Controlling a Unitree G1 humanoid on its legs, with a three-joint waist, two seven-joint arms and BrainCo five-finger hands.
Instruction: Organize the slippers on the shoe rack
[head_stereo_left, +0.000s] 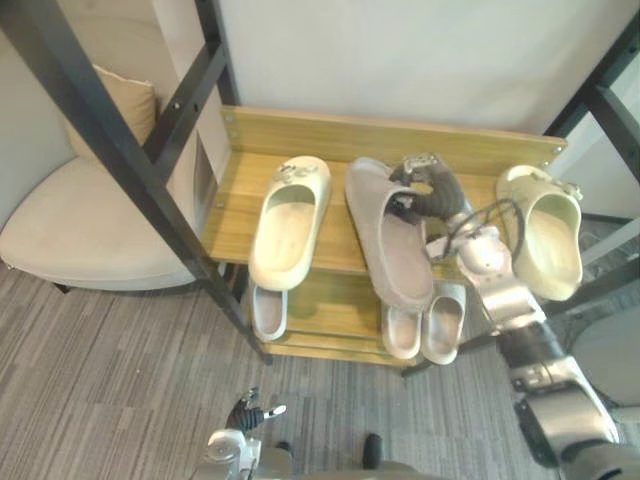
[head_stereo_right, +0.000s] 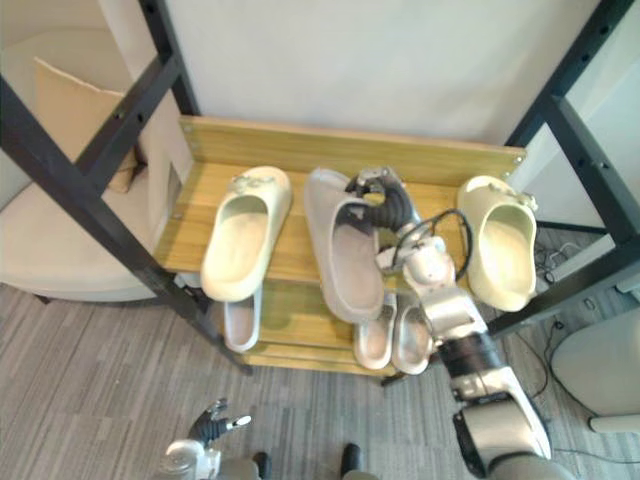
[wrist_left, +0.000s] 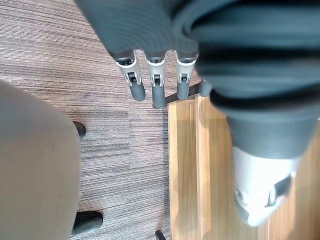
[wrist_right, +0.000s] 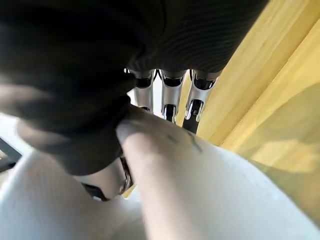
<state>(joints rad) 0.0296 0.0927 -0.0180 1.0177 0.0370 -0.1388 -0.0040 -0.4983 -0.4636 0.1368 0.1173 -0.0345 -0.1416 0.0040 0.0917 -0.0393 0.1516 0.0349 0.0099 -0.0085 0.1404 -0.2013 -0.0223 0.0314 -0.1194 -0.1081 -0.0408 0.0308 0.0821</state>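
Note:
A long grey slipper (head_stereo_left: 385, 240) lies lengthwise in the middle of the wooden top shelf (head_stereo_left: 230, 200) of the shoe rack, its heel end hanging past the front edge. My right hand (head_stereo_left: 430, 195) is shut on the slipper's far right edge near the toe; in the right wrist view its fingers (wrist_right: 170, 100) curl over the slipper's rim (wrist_right: 200, 185) with the thumb below. A cream slipper (head_stereo_left: 290, 220) lies to its left and another cream slipper (head_stereo_left: 545, 235) to its right. My left hand (head_stereo_left: 240, 415) hangs low in front of the rack, open and holding nothing.
On the lower shelf a white slipper (head_stereo_left: 268, 312) sits at the left and a white pair (head_stereo_left: 420, 328) at the right. Slanted black frame bars (head_stereo_left: 120, 150) cross in front at the left and stand at the right (head_stereo_left: 600, 95). A beige chair (head_stereo_left: 80, 230) stands left of the rack.

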